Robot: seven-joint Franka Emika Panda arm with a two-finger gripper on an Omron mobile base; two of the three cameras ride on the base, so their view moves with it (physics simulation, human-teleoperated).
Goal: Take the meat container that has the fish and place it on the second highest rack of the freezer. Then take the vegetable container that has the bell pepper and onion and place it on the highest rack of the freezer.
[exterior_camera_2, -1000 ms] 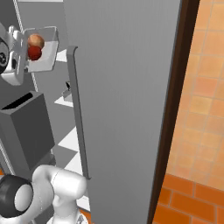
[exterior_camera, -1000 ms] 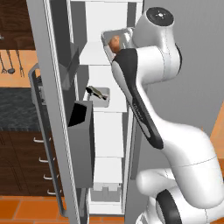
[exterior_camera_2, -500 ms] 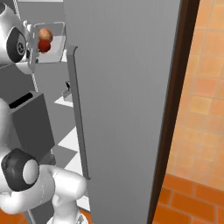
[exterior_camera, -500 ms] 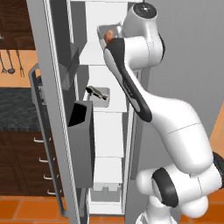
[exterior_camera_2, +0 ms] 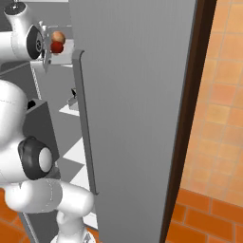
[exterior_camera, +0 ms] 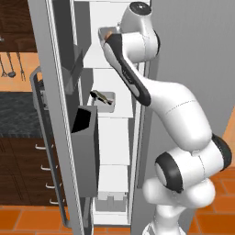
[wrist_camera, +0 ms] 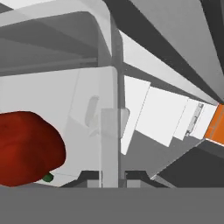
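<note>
The vegetable container, a clear tray, is up at the top of the freezer, level with the highest rack; whether it rests on that shelf or hangs just over it cannot be told. In the tray the onion sits right above the bell pepper, the two touching. In the hand view the pepper bulks large and dark red at the lower left, its green stem tip just showing beneath, behind the tray's clear wall. The gripper pinches that wall's edge, the fingers closed on it from both sides.

One shelf lower, on the second highest rack, stands the meat container with the dark fish lying across it, well apart from the gripper. Lower white shelves step down below that. The grey fridge door stands shut to the right of the arm, and orange floor tiles show beyond it
</note>
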